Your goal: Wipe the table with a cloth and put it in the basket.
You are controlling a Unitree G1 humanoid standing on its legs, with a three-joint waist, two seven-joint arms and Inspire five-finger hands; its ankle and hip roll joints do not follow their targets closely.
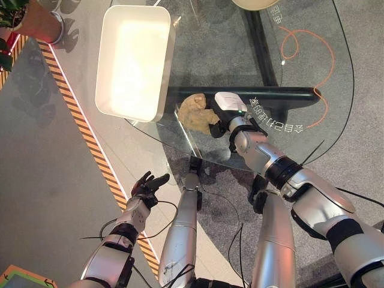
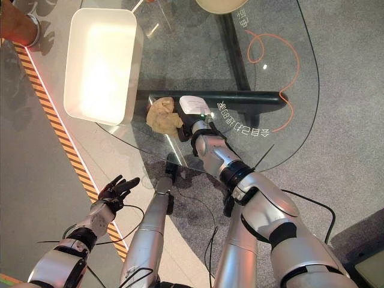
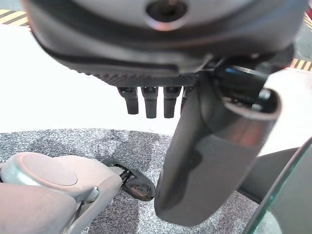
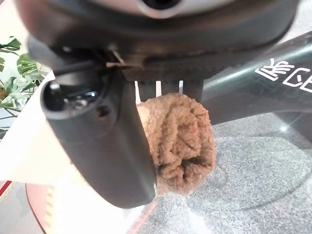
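The right hand (image 1: 223, 117) grasps the cloth (image 1: 197, 112): in the right wrist view its thumb and fingers (image 4: 168, 88) close around a bunched tan roll of towelling (image 4: 178, 141), which sits low over the glass table (image 1: 300, 78). In the head views the cloth bulges out of the hand toward about 9 o'clock, and the white basket (image 1: 165, 66) lies just beyond it in the 10 to 11 o'clock direction, its near corner close beside the cloth but apart from it. The basket's long axis runs roughly from 6 to 12 o'clock, and it overhangs the table's left edge. The right hand is by far the nearer to it; the left hand (image 1: 147, 185) hangs released, fingers spread, well apart at about 7 o'clock, off the table and above the floor (image 1: 42, 180).

My judgement is that the drop into the basket calls for a short lift over the near wall and a carry to 10 o'clock.

The table is clear glass on a dark crossbar (image 1: 282, 93). An orange line printed on the glass loops at about 2 o'clock. A striped line (image 1: 72, 102) marks the floor, and a potted plant (image 1: 27, 18) stands at the far left
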